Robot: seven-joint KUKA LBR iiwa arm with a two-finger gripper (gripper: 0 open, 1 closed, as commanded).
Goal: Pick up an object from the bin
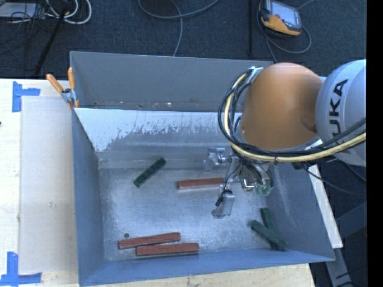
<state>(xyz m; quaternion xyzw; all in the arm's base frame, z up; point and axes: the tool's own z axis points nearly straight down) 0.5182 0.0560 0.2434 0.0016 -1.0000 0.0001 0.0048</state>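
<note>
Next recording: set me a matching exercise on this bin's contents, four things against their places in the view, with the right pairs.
1. lone dark green flat stick
2. pair of reddish-brown flat bars
3. single reddish-brown flat bar
4. two dark green sticks

A. lower right corner of the floor
B. mid-floor, just left of the gripper
C. lower left, side by side
D. left of centre, tilted

Pairs: 1-D, 2-C, 3-B, 4-A
</note>
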